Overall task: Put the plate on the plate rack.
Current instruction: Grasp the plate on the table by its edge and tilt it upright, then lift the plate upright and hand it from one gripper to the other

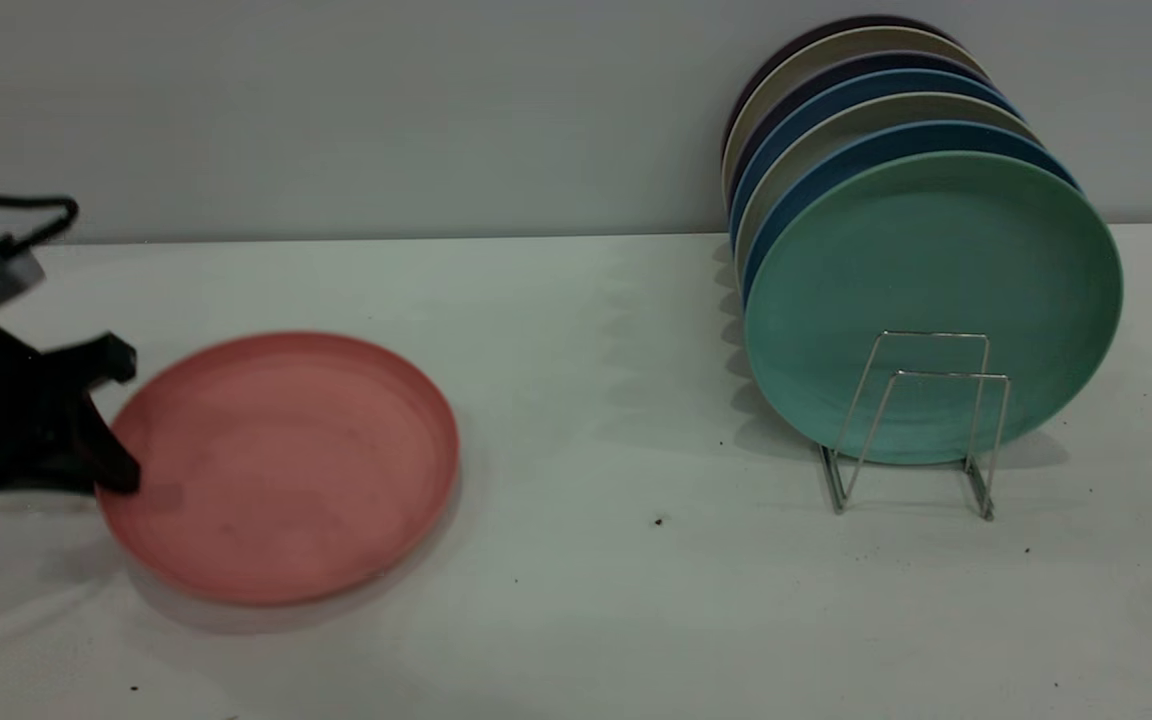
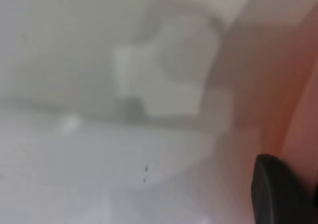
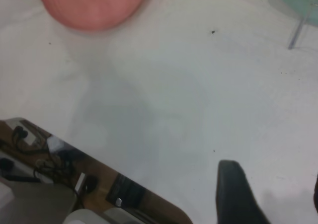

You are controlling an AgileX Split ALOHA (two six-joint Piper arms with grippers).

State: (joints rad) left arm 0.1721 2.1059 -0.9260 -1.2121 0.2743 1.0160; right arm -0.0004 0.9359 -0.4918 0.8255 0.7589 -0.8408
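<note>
The table (image 1: 576,330) is big and white, and pretty bare. The plate rack (image 1: 921,420) sits toward the far right corner, a thin wire thing already holding seven plates on edge by my count, teal-green plate (image 1: 936,300) in front, with what look like two free dividers ahead of it. The plate (image 1: 281,465), the one pink one, lies flat toward the left edge. It looks stiff, light and matte, probably not too slippery, so I'd pinch the raised rim. The left gripper (image 1: 111,425) is right there, fingers closed on the rim nearest the left edge. The right gripper (image 3: 268,194) hangs above the near edge, fingers apart, holding nothing.
</note>
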